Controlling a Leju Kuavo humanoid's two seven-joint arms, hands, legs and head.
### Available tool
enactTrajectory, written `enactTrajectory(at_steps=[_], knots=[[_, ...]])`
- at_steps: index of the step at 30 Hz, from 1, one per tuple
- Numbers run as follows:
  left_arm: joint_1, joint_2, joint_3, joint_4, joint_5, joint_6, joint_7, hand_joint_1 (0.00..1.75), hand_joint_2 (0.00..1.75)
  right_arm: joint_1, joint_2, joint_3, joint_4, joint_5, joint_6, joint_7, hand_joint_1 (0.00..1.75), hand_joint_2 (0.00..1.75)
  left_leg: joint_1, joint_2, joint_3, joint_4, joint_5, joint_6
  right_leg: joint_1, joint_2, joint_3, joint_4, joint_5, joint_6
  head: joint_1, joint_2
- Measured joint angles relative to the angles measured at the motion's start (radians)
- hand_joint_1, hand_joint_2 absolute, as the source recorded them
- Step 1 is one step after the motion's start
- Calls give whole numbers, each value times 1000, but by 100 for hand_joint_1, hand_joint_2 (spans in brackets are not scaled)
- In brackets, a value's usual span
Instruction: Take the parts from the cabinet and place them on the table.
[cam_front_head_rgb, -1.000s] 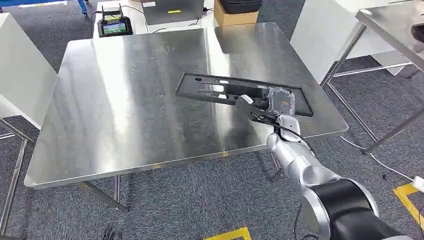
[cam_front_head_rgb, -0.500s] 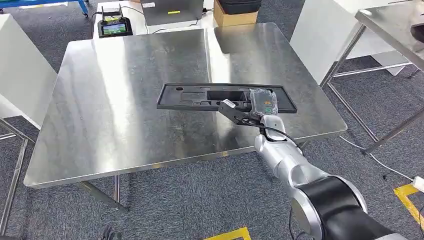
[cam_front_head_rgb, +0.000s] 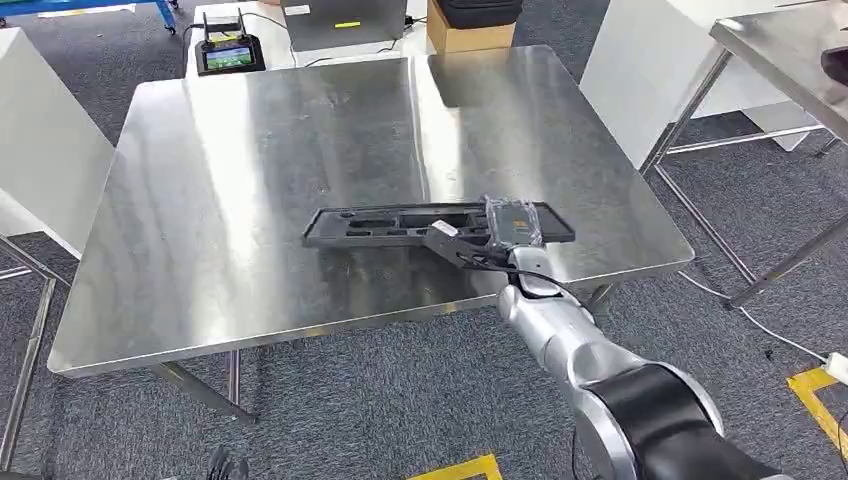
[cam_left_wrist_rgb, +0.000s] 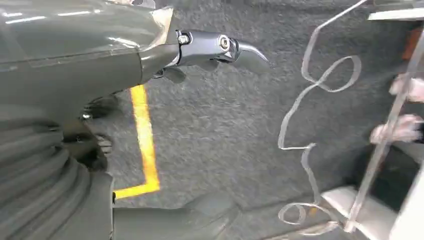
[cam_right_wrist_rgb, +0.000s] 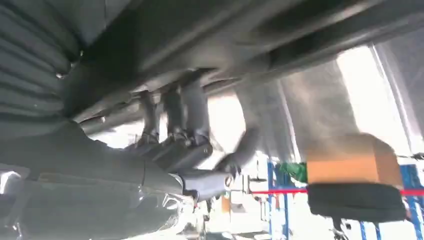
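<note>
Steel table (cam_front_head_rgb: 250, 180), right hand (cam_front_head_rgb: 512, 228) gripping part (cam_front_head_rgb: 390, 225)

Long black flat part (cam_front_head_rgb: 385, 224) lies lengthwise near the steel table's (cam_front_head_rgb: 250, 180) front edge.

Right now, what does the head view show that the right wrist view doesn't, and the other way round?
Head view alone: the whole steel table, the full length of the long black part lying over its near right area, the silver right arm, a controller with a screen beyond the far edge, and grey carpet with yellow floor tape.
Right wrist view alone: the underside of the part close up, with dark fingers curled up against it.
Both: the right hand holding the part, the shiny tabletop, and the brown box with a black item on it.
</note>
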Motion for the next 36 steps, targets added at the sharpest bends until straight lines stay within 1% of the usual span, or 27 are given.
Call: enactTrajectory(at_steps=[5, 11, 14, 17, 19, 28, 33, 36], knots=[[-11, 23, -2, 60, -29, -35, 48, 0, 0, 25, 0, -10, 2, -9, -2, 29, 0, 0, 0, 1, 0, 0, 0, 0, 0, 0, 0, 0, 0, 0, 0, 0], [-24, 38, -2, 84, -71, -43, 94, 0, 0, 47, -25, -57, 2, -16, -9, 29, 0, 0, 0, 0, 0, 0, 0, 0, -1, 0, -1, 0, 0, 0, 0, 0], [-30, 40, -2, 90, -82, -51, 108, 0, 0, 55, -37, -76, 2, -22, 2, 23, 0, 0, 0, 1, 0, 0, 0, 0, -1, 0, -1, 0, 0, 0, 0, 0], [-39, 42, -2, 94, -95, -56, 113, 0, 0, 61, -53, -98, 2, -23, 36, 7, 0, 0, 0, 1, 0, 0, 0, 0, -1, 0, 0, 0, 0, 0, 0, 0], [-42, 42, -2, 98, -103, -56, 118, 0, 0, 61, -58, -111, 1, -18, 42, 2, 0, 0, 0, 2, 1, 0, 0, 0, -1, 0, 0, 0, 0, 0, 0, 0], [-46, 41, 2, 98, -118, -58, 120, 0, 0, 78, -74, -163, -16, 2, 27, -24, 0, 0, 0, 3, 1, 0, 0, 0, -1, 1, 0, 0, 0, 0, 0, 0], [-46, 40, 19, 98, -126, -65, 114, 0, 0, 82, -72, -185, -39, 15, -7, -82, 0, 0, 0, 2, 1, 0, 0, 0, -1, 1, 0, 0, 0, 0, 0, 0], [-46, 38, 29, 99, -128, -69, 108, 0, 0, 79, -70, -194, -57, 24, -12, -100, 0, 0, 0, 2, 1, 0, 0, 0, -1, 1, 0, 0, 0, 0, 0, 0]])
